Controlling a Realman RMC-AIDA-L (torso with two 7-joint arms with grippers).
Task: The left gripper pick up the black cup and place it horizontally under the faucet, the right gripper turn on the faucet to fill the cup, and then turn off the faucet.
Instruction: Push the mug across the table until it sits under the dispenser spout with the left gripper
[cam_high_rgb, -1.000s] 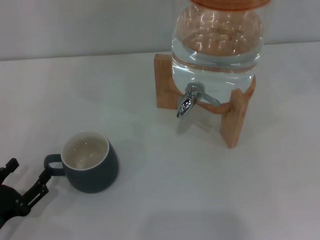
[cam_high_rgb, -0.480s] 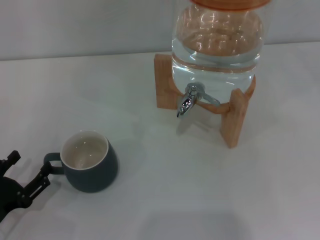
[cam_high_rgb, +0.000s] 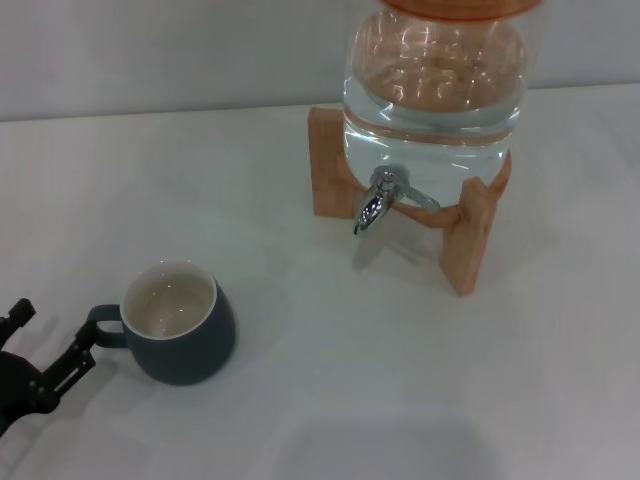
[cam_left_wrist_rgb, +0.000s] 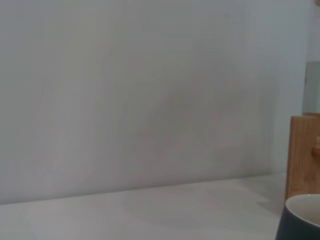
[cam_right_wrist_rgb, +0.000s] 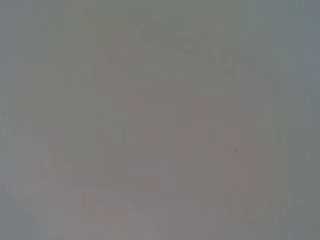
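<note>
The black cup (cam_high_rgb: 182, 328) stands upright on the white table at the front left, cream inside, its loop handle pointing left. My left gripper (cam_high_rgb: 48, 336) sits at the bottom left corner, open, one fingertip (cam_high_rgb: 82, 352) right beside the handle and the other farther left. The chrome faucet (cam_high_rgb: 372, 206) sticks out of the clear water jar (cam_high_rgb: 440, 90) at the back right, well away from the cup. In the left wrist view the cup's rim (cam_left_wrist_rgb: 301, 216) shows at one corner, with the wooden stand (cam_left_wrist_rgb: 304, 156) behind it. The right gripper is out of view.
The jar rests on a wooden stand (cam_high_rgb: 470, 240) whose legs flank the faucet. A grey wall runs behind the table. The right wrist view shows only a blank grey surface.
The left gripper has edged slightly to the left, staying open by the cup's handle. The cup and faucet stand as before.
</note>
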